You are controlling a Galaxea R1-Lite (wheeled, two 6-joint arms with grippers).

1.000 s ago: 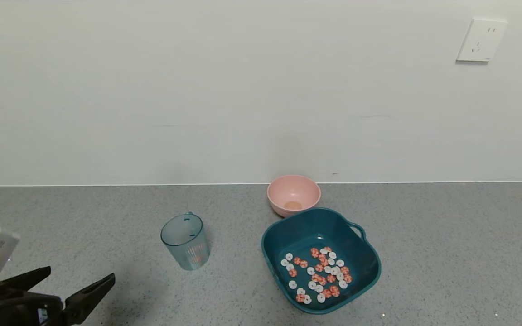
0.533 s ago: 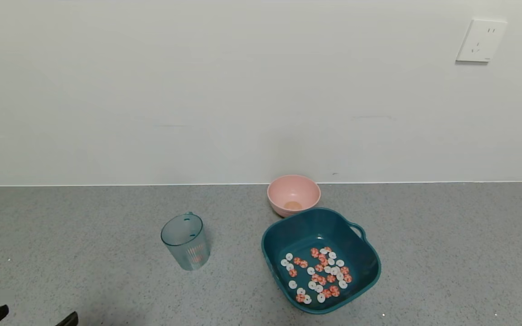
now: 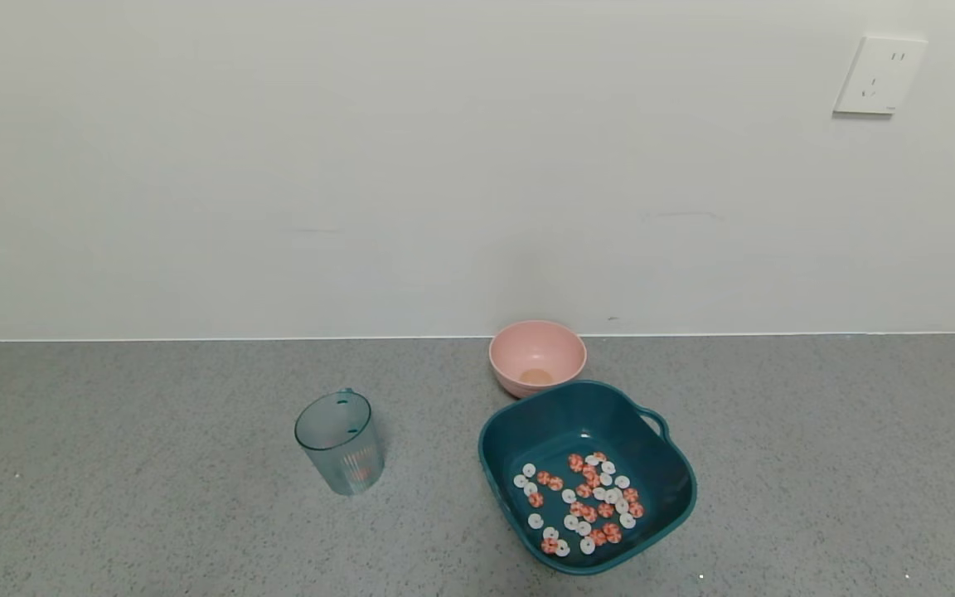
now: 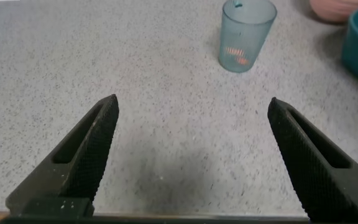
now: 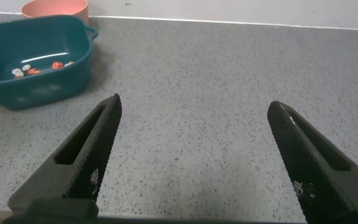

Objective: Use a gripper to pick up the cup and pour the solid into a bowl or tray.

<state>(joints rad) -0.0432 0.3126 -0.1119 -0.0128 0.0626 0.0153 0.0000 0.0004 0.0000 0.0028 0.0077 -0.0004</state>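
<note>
The blue-grey ribbed cup (image 3: pixel 338 452) stands upright on the grey counter, left of the teal tub (image 3: pixel 660 481). A faint orange disc shows through the cup's lower wall in the left wrist view (image 4: pixel 243 31). Many white and orange-red discs (image 3: pixel 581 502) lie on the tub's floor. My left gripper (image 4: pixel 193 106) is open and empty, well short of the cup, with bare counter between its fingers. My right gripper (image 5: pixel 194 106) is open and empty over bare counter, off to the side of the tub (image 5: pixel 17 90). Neither gripper shows in the head view.
A small pink bowl (image 3: pixel 537 356) stands behind the tub, touching or nearly touching its rim, close to the white wall. A wall socket (image 3: pixel 878 75) is at the upper right. The grey speckled counter (image 3: pixel 817 464) stretches wide on both sides.
My left gripper has drawn back out of the head view's lower left corner. The cup, the tub and the discs have not moved.
</note>
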